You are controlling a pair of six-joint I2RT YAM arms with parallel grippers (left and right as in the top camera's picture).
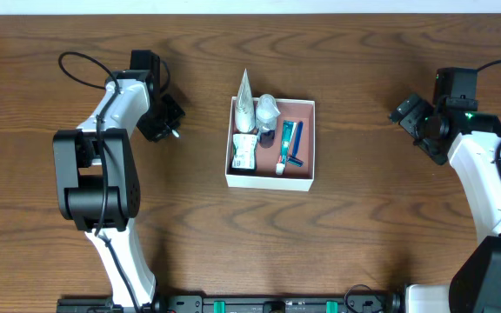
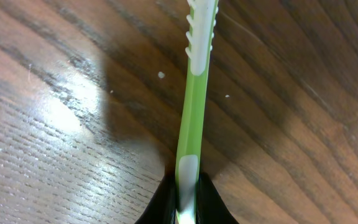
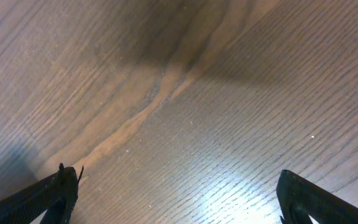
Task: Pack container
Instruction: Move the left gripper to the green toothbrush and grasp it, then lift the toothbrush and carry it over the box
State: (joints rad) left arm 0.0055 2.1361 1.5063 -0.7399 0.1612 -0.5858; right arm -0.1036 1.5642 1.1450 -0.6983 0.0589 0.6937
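Eyes on the container (image 1: 268,182), dead centre on the dark, glossy wood-grain table (image 1: 364,243), stuffed with toiletries (image 1: 247,152); cannot read their labels. Further out: left pincer (image 2: 186,196) clamped tight on a slim green-and-white handle (image 2: 192,118), right pincer (image 3: 179,193) spread wide apart just above the grain.

left pincer (image 1: 173,131): clamped shut; right pincer (image 3: 178,190): jaws wide apart; both wrists: angled down

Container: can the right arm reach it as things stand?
Probably yes: the right gripper is open and empty, and only bare table lies between it and the container.
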